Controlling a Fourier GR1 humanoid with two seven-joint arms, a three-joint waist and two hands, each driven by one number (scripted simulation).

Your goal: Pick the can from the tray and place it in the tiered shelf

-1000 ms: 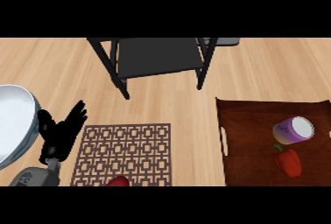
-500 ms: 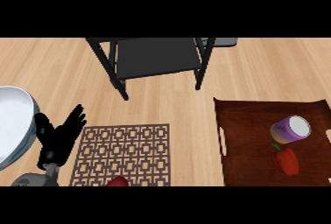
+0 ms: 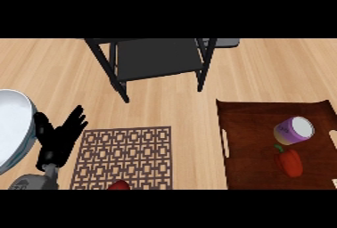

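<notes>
One can (image 3: 294, 131), purple, standing upright in the brown tray (image 3: 253, 120) beside a red pepper (image 3: 289, 162); tiered shelf (image 3: 158, 60) beyond; my left hand (image 3: 60, 140) resting, fingers straight.

A light wooden counter (image 3: 164, 107) is seen from above. On it are set a black tiered shelf (image 3: 158, 60) at the far side, a brown tray (image 3: 253, 147) at the right, a patterned mat (image 3: 125, 158) near the front, and a white bowl (image 3: 13, 127) at the left edge.
</notes>
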